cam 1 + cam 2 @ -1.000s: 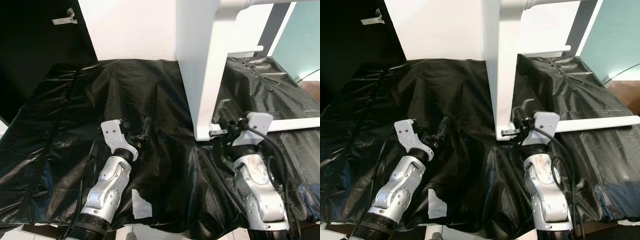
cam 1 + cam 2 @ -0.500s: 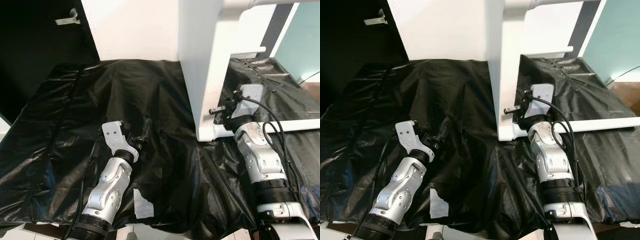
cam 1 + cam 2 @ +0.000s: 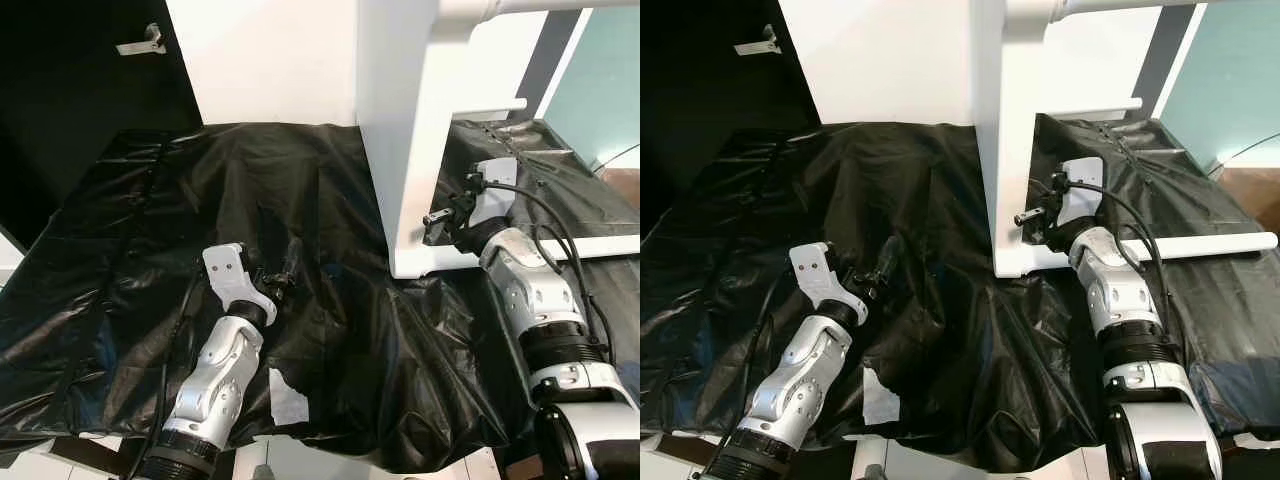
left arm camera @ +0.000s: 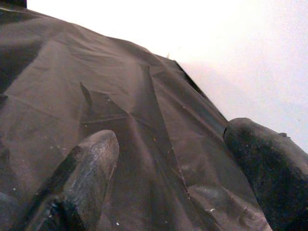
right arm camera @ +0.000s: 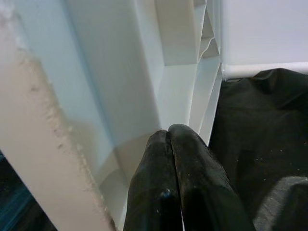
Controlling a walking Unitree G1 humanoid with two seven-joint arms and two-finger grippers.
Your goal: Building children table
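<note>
Right gripper (image 5: pixel 168 144) fingers pressed together against the white table leg (image 3: pixel 400 150) — left gripper (image 4: pixel 168 159) fingers spread, empty.

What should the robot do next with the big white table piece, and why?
Probably open the right tool: its fingers are shut with nothing between them, pressed against the white table piece, so it cannot grip the piece yet. The left tool is held open above the black sheet.

One white table part (image 3: pixel 400 130) is seen standing on one black plastic sheet (image 3: pixel 150 230). Three white rods (image 3: pixel 1200 245) are counted beside that part (all on its right side). One scrap of white tape (image 3: pixel 288 395) is noted on the sheet.
</note>
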